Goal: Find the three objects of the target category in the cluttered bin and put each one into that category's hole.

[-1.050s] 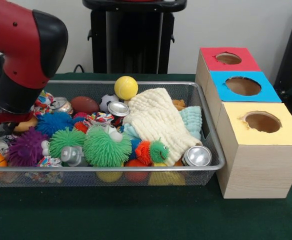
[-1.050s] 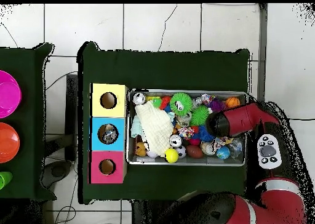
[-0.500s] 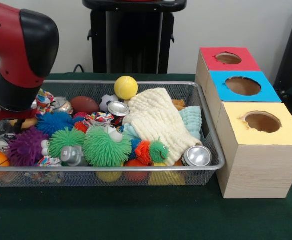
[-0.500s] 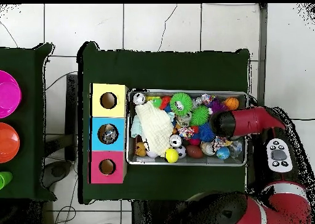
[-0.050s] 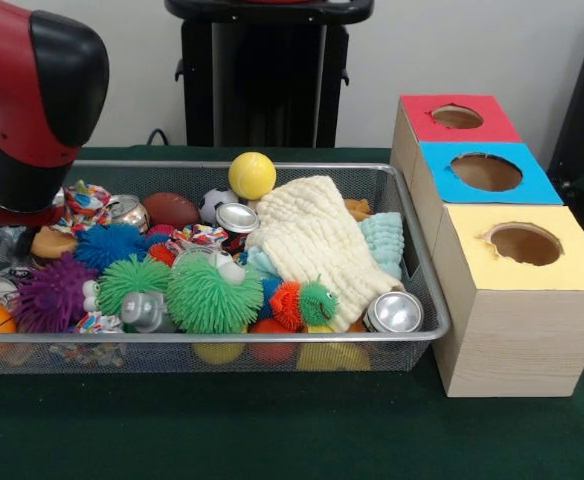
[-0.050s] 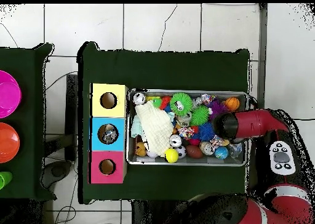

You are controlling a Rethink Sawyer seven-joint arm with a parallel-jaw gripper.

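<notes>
A wire mesh bin (image 5: 222, 338) (image 6: 184, 91) holds a jumble of spiky balls, cans, sport balls and cloths. Green spiky balls (image 5: 210, 295) lie at the front and a purple one (image 5: 52, 295) at the left. Silver cans (image 5: 396, 312) (image 5: 237, 217) show among them. A yellow ball (image 5: 251, 175) sits at the back, beside a cream cloth (image 5: 317, 240). The red and black arm (image 5: 32, 100) (image 6: 246, 124) hangs over the bin's left end in the front view. Its bulk hides the gripper.
Three wooden boxes with round holes stand beside the bin: yellow-topped (image 5: 524, 245) (image 6: 108, 100), blue-topped (image 5: 486, 172) (image 6: 107, 133) and red-topped (image 5: 457, 117) (image 6: 107, 167). Something grey lies in the blue hole in the overhead view. Pink and orange plates (image 6: 6, 93) sit on another table.
The arm has drawn back toward the bin's end, leftward and a little upward in the front view. The bin's contents look unmoved.
</notes>
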